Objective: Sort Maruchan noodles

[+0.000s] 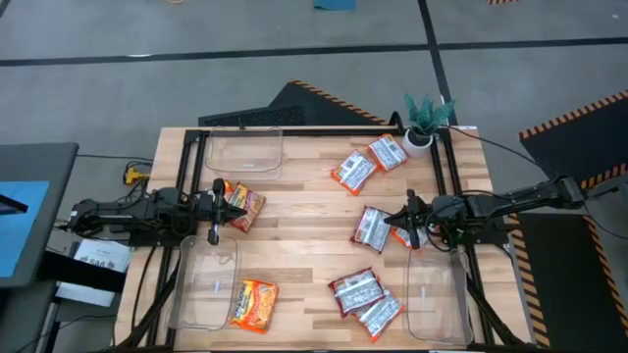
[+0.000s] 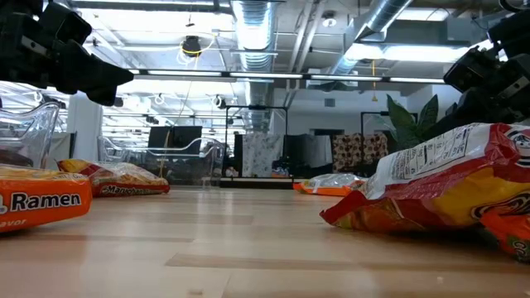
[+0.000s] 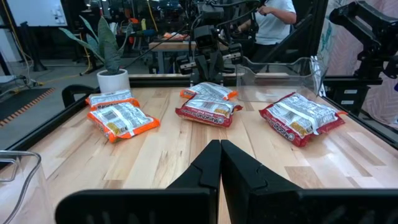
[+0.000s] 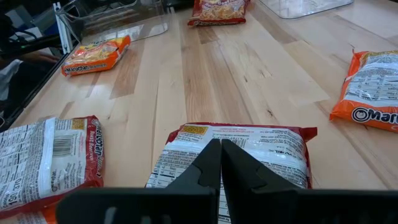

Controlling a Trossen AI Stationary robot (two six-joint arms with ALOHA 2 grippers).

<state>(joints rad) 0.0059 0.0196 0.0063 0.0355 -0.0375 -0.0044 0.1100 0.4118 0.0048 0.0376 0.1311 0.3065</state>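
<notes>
Several Maruchan packets lie flat on the wooden table. An orange one (image 1: pixel 242 206) sits beside my left gripper (image 1: pixel 214 211), another orange one (image 1: pixel 255 304) lies by the near-left bin. Silver-white ones lie near the far edge (image 1: pixel 355 172) (image 1: pixel 388 152), at the middle right (image 1: pixel 373 227) and toward the near edge (image 1: pixel 355 289) (image 1: pixel 378 314). My left gripper (image 3: pixel 220 152) is shut and holds nothing. My right gripper (image 4: pixel 220 155) is shut and hovers over the middle-right silver packet (image 4: pixel 249 149); the low view shows it raised above that packet (image 2: pixel 447 182).
Clear plastic bins stand at the far left (image 1: pixel 243 152), near left (image 1: pixel 206 284) and near right (image 1: pixel 439 299). A small potted plant (image 1: pixel 424 123) stands at the far right corner. A black frame rail (image 1: pixel 324 130) runs around the table. Bare wood lies in the table's middle.
</notes>
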